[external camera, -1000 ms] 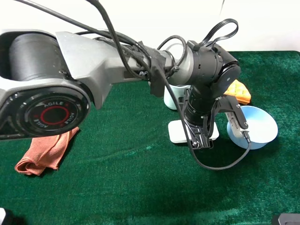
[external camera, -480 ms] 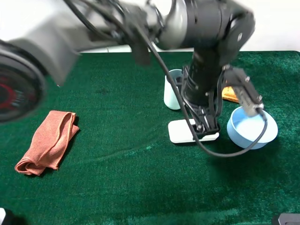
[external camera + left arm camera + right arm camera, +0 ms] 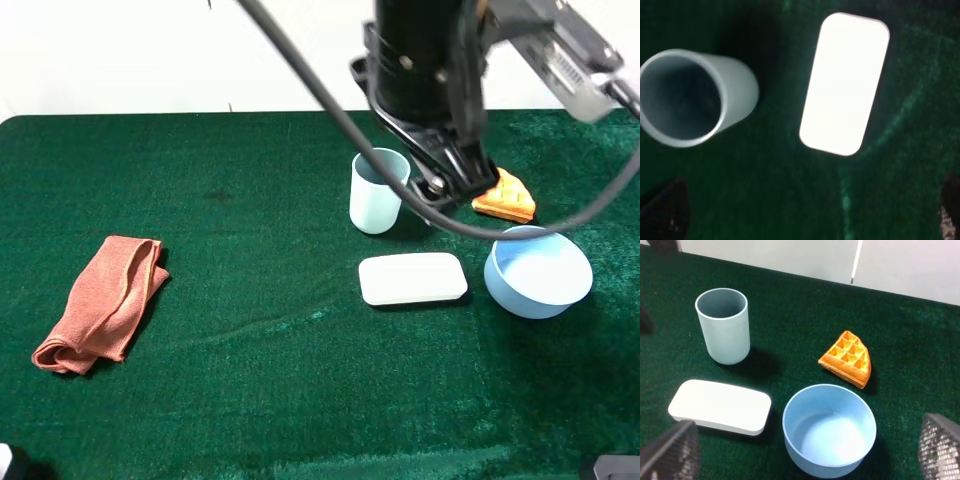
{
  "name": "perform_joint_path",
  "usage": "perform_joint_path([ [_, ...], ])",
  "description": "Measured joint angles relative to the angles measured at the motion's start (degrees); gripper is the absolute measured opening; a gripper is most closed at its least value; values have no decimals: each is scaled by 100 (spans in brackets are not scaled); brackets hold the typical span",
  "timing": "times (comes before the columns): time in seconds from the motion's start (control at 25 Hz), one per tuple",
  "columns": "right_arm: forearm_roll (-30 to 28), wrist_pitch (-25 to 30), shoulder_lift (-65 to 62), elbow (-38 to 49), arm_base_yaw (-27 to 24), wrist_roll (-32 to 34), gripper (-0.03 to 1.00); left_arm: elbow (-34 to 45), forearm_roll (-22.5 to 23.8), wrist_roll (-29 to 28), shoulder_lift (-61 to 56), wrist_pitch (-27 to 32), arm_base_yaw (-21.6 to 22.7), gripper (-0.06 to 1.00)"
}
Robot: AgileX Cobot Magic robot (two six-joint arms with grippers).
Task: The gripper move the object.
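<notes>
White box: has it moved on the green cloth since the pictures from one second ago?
No. The white box lies at the same spot, beside the light-blue bowl and in front of the cup, with the same gaps.

Smooth plastic box point(image 3: 412, 278), plush matt tablecloth point(image 3: 250, 380)

From where I stand the arm point(image 3: 420, 60) is glossy black, with a thick black cable point(image 3: 318, 88) trailing off it, a grey box point(image 3: 556, 38) bearing a striped label, and the right gripper point(image 3: 805, 450) has grey, cross-hatched fingers point(image 3: 671, 454).
</notes>
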Motion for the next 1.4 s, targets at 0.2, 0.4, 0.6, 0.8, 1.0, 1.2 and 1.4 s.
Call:
perform_joint_path([
  [0.2, 0, 0, 0, 0, 0, 0, 66, 983, 81, -397, -859, 0, 0, 99],
  [0.4, 0, 0, 0, 0, 0, 0, 66, 2038, 289, -874, -1780, 0, 65, 99],
  [0.6, 0, 0, 0, 0, 0, 0, 66, 3131, 397, -1299, -2623, 0, 154, 99],
  [0.8, 0, 0, 0, 0, 0, 0, 66, 4343, 580, -1745, -3681, -5, 154, 99],
  [1.0, 0, 0, 0, 0, 0, 0, 66, 5609, 742, -2370, -4900, -11, 154, 99],
  [1.2, 0, 0, 0, 0, 0, 0, 66, 6707, 805, -3010, -5994, -15, 154, 99],
  [1.4, 0, 0, 0, 0, 0, 0, 66, 7451, 805, -3172, -6935, -24, 154, 99],
])
